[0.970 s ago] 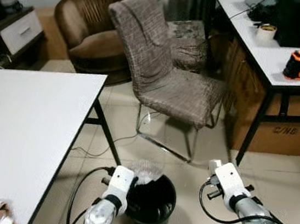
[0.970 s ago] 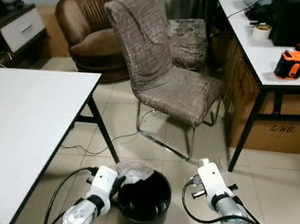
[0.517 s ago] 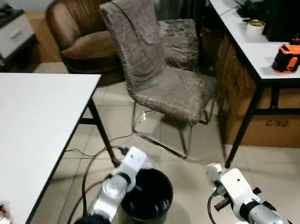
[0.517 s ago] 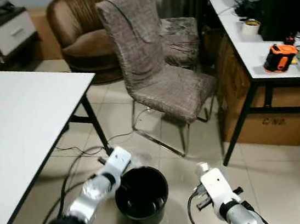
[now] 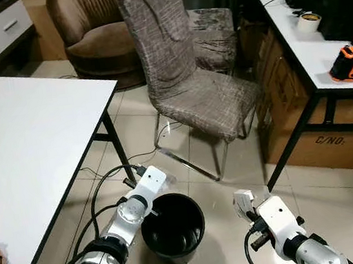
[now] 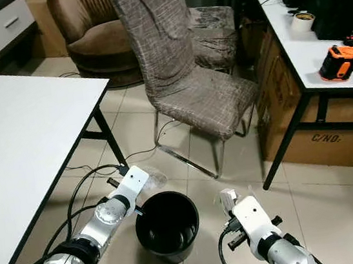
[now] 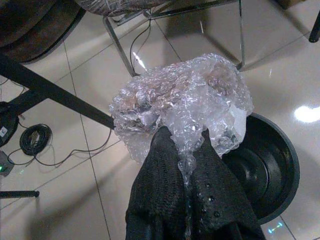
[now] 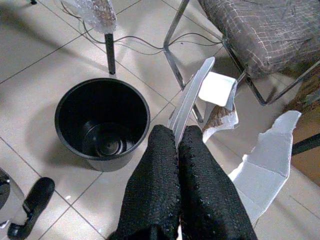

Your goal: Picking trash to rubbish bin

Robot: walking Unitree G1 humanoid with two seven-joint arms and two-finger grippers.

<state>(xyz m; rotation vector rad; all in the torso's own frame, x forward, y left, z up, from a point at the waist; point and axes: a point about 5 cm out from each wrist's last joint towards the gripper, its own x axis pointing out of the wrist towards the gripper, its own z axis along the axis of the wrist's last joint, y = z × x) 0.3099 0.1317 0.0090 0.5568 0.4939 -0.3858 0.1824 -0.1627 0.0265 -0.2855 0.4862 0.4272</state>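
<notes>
A black round bin [image 5: 177, 255] stands on the tiled floor between my two arms. My left gripper [image 5: 154, 176] is at the bin's far left rim, shut on a crumpled wad of clear bubble wrap [image 7: 180, 100]. The wad hangs over the floor just outside the rim [image 7: 292, 165]. My right gripper [image 5: 243, 202] is to the right of the bin and slightly above it. It is shut on a torn piece of white card [image 8: 192, 95], which sticks out past the fingertips [image 8: 165, 137]. The bin [image 8: 65, 107] looks almost empty inside.
A white table [image 5: 28, 145] fills the left side, its black leg [image 5: 117, 146] close to the bin. A fabric chair [image 5: 190, 84] stands just beyond. A desk [image 5: 310, 56] with an orange tool [image 5: 349, 61] and a cardboard box [image 5: 325, 145] are on the right. Cables [image 5: 105, 180] lie on the floor.
The camera view has shifted. My left gripper has carried the bubble wrap from over the bin's far rim to just outside it. The right gripper still holds the card.
</notes>
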